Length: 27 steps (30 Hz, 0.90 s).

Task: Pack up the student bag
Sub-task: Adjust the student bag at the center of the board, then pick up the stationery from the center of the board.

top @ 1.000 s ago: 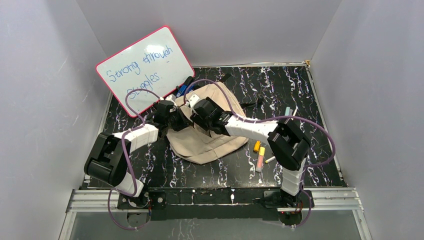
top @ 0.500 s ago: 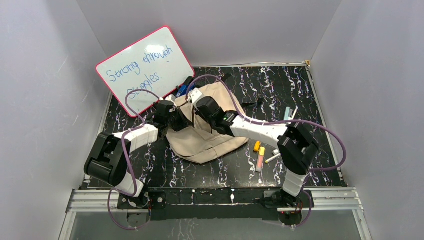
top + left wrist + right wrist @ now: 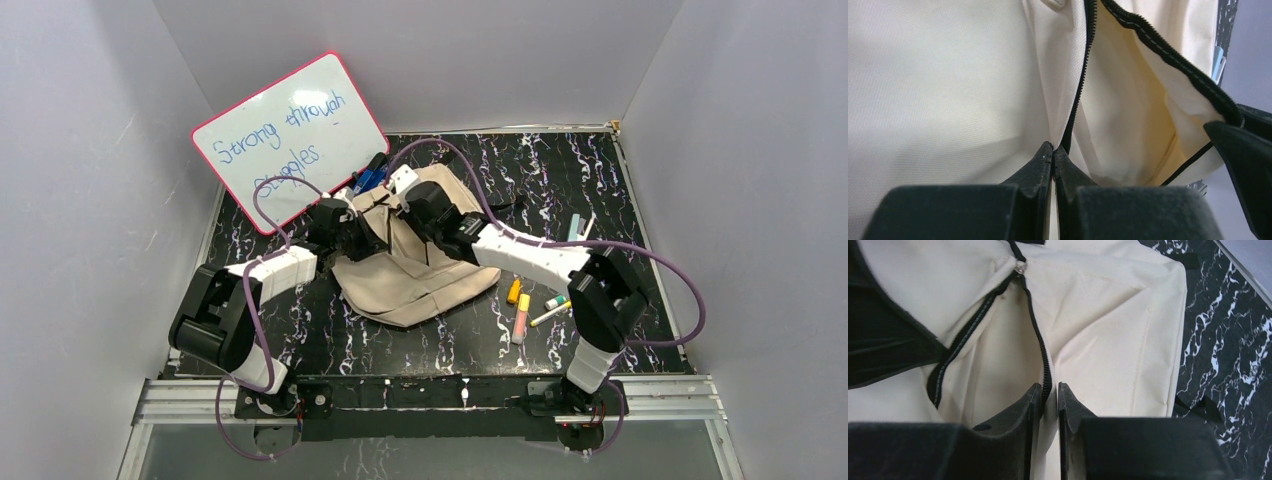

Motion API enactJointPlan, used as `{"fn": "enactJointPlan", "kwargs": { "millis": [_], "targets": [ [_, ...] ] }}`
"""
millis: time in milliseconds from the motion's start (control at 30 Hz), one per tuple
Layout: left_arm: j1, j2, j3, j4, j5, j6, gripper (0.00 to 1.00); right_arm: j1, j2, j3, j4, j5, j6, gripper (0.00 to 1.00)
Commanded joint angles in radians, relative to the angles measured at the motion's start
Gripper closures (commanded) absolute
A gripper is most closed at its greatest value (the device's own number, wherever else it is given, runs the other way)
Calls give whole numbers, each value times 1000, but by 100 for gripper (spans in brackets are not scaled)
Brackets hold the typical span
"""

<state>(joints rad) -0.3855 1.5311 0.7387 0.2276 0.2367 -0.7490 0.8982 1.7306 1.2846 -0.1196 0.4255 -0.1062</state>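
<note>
The student bag (image 3: pixel 420 285), beige with dark zipper lines, lies mid-table between the arms. My left gripper (image 3: pixel 372 232) is shut on the bag's fabric right at the zipper edge (image 3: pixel 1053 150). In the left wrist view the bag (image 3: pixel 948 75) fills the frame and its opening gapes to the right. My right gripper (image 3: pixel 405 205) pinches the opposite zipper edge (image 3: pixel 1049 390), jaws shut on the fabric of the bag (image 3: pixel 1108 330). The zipper pull (image 3: pixel 1020 267) sits at the top of the open slit.
A pink-framed whiteboard (image 3: pixel 290 135) leans at the back left, with blue markers (image 3: pixel 368 175) at its foot. An orange highlighter (image 3: pixel 513 292), a yellow-pink one (image 3: pixel 521 318) and a green-capped pen (image 3: pixel 552 303) lie right of the bag.
My right gripper has risen over the bag and closed on the zipper edge. The bag's top has lifted a little. The left arm has stayed put.
</note>
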Motion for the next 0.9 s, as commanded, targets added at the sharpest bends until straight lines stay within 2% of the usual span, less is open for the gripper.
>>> {"fn": "enactJointPlan", "kwargs": {
  "millis": [0, 100, 233, 333, 433, 500, 600, 733, 867],
  "targets": [
    [0, -5, 56, -25, 55, 19, 100, -8, -108, 39, 55, -119, 25, 70],
    [0, -33, 74, -42, 52, 15, 100, -9, -140, 32, 32, -123, 55, 50],
    [0, -60, 103, -74, 51, 28, 90, -9, -212, 2, -9, -107, 111, 40],
    [0, -88, 117, -121, 18, 46, 83, -16, -276, -38, -60, 49, 246, 33],
    [0, -154, 94, -149, -57, 57, 73, -51, -326, -65, -217, 202, 420, 22],
    [0, -193, 83, -161, -88, 68, 68, -100, -352, -91, -328, 241, 537, 21],
    [0, -216, 96, -194, -101, 92, 66, -227, -396, -157, -435, 172, 655, 21],
    [0, -226, 109, -221, -110, 112, 66, -371, -459, -262, -525, 84, 718, 19],
    [0, -237, 96, -220, -115, 111, 65, -515, -505, -334, -552, 9, 714, 21]
  ]
}}
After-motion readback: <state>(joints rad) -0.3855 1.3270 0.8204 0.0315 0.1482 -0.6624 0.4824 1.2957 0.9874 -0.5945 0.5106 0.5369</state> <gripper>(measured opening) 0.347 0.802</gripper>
